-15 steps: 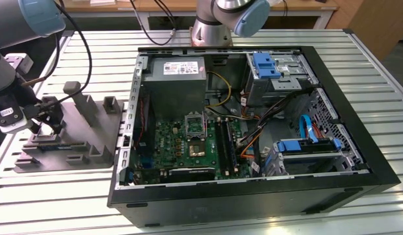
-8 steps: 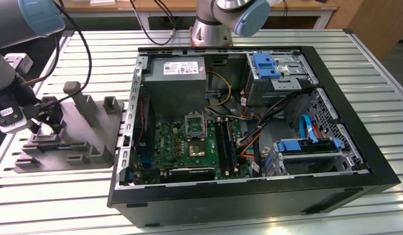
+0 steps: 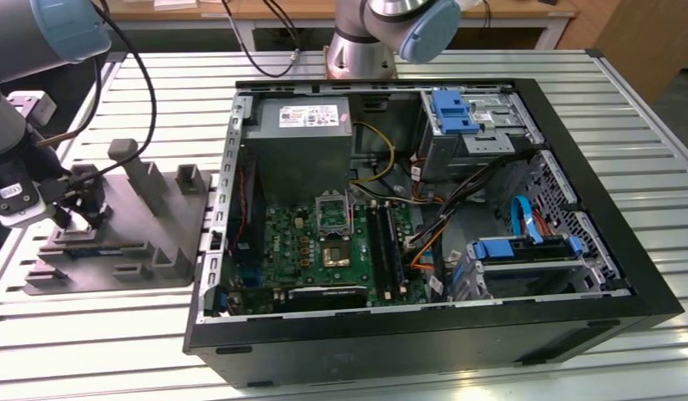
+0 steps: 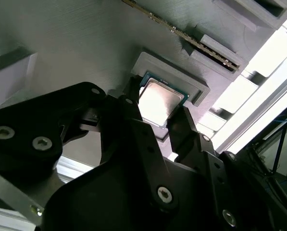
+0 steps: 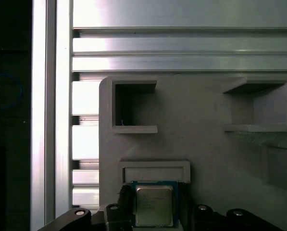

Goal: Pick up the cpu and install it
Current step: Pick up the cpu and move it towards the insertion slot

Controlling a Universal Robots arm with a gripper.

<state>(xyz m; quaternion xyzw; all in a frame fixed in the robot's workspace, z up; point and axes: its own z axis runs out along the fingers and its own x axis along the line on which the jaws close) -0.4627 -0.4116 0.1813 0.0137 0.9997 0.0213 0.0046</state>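
An open black computer case [image 3: 433, 351] lies on its side on a slatted metal table [image 3: 656, 125], taking up the middle and the 3 o'clock side of the exterior view. Inside the case a green motherboard [image 3: 311, 251] sits toward 7 o'clock. A black square socket [image 3: 336, 251] lies near the board's middle, with a metal frame just at its 12 o'clock side. Just beside the case, at 9 o'clock, a grey moulded tray [image 3: 154, 242] with raised blocks and pockets rests on the table. A grey robot arm [image 3: 10, 125] enters at 10 o'clock, and its black gripper [image 3: 83, 219] points down onto the tray's 9 o'clock end. In the first wrist view the cpu [image 5: 154, 206], a small square chip with a pale silver top and a green rim, lies flat in a shallow pocket of the tray, against a low raised ledge. The two black fingers [image 5: 125, 195] stand one on each side of it, closing on two opposite edges but not yet pinching it in its pocket. The second wrist view shows the cpu [image 4: 158, 101] between the same fingers, and a thin card [image 4: 181, 36] standing on edge in a tray slot near the pocket.
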